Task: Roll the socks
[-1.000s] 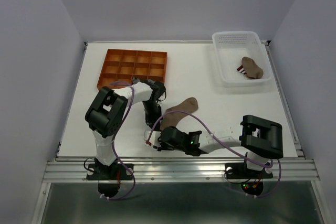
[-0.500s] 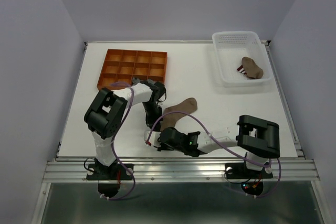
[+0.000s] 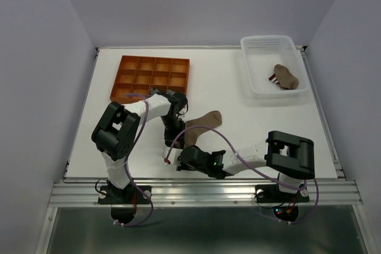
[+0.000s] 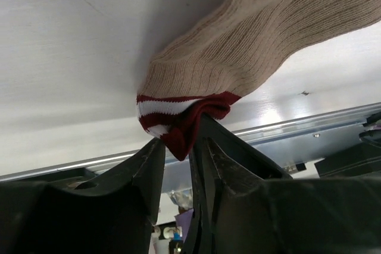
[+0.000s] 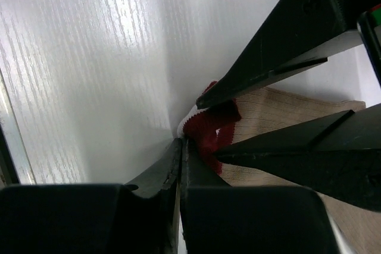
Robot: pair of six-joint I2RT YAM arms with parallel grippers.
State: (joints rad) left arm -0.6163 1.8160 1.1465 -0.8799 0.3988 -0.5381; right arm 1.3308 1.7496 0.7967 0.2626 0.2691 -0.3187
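A tan-brown sock point(image 3: 202, 124) with a red-white striped cuff point(image 4: 178, 117) lies on the white table near its front. My left gripper point(image 4: 181, 147) is open, and the red tip of the cuff hangs loose between its fingers. In the right wrist view those two black fingers point(image 5: 268, 57) straddle the cuff. My right gripper point(image 5: 181, 141) comes in low from the right point(image 3: 178, 161). It is shut, with the cuff's edge point(image 5: 205, 129) pinched at its fingertips. A second tan sock point(image 3: 286, 77) sits in the basket.
A white mesh basket point(image 3: 268, 41) stands at the back right. An orange compartment tray point(image 3: 152, 75) lies at the back left. The table's metal front rail point(image 3: 202, 191) runs just in front of both grippers.
The right gripper has closed onto the cuff edge. The left gripper, shut on the cuff before, has opened. Both arms have shifted slightly left.
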